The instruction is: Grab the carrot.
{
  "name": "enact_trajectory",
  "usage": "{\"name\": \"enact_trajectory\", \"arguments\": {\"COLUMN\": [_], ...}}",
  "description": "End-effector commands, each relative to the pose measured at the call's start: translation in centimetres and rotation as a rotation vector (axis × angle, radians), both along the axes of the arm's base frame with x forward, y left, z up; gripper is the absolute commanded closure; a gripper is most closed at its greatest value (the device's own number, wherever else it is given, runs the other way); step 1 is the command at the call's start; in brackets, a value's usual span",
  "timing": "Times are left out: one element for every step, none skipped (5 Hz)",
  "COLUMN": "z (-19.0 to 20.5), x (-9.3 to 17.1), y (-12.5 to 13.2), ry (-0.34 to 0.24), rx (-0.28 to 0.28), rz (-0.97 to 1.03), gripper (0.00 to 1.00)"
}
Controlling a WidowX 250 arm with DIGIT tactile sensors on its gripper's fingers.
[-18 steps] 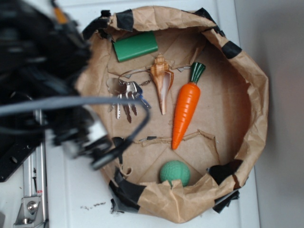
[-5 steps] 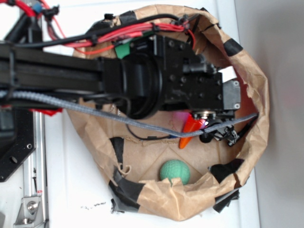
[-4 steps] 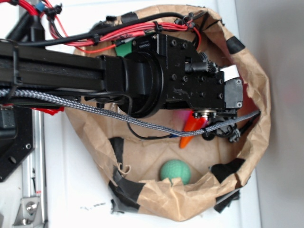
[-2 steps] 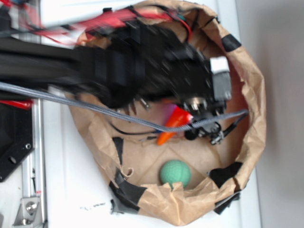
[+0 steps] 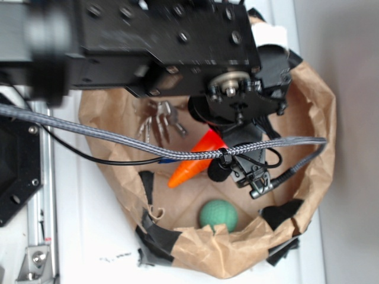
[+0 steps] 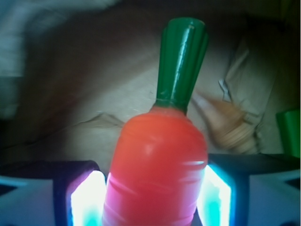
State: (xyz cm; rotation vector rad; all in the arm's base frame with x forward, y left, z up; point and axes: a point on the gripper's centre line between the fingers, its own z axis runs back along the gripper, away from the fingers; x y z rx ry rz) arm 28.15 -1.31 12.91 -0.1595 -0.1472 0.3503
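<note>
In the exterior view, a metal rail (image 5: 42,231) runs along the far left edge of the white table (image 5: 89,236), beside a black plate. Next comes the left wall of the crumpled brown paper bag (image 5: 323,130), patched with black tape, which lies open on the table. A grey braided cable (image 5: 118,139) sweeps across it from the left. Inside the bag, a bunch of keys (image 5: 157,121) lies partly under the black arm (image 5: 148,41) that fills the top of the frame. Just right of the keys, the orange tip of the carrot (image 5: 192,165) pokes out from below the wrist, slanting down to the left; its upper part is hidden by the arm. A green ball (image 5: 218,215) sits below it near the bag's lower wall, apart from the carrot.

In the wrist view, the jaws (image 6: 153,197) are closed against the carrot (image 6: 157,165), one glowing pad (image 6: 87,200) pressed to its left flank and the other to its right (both lit cyan-white). The dark-green stem points up and away. Right of it lies a blurred tan seashell (image 6: 235,132), and a green object (image 6: 289,132) shows at the right edge
</note>
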Motion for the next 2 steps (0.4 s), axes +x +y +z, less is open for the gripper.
{"name": "enact_trajectory", "arguments": {"z": [4.8,4.03], "x": [0.73,0.73], "y": [-0.16,0.0], "ry": [-0.104,-0.111], "rx": [0.062,0.102], "rz": [-0.134,-0.121], "gripper": [1.0,1.0]}}
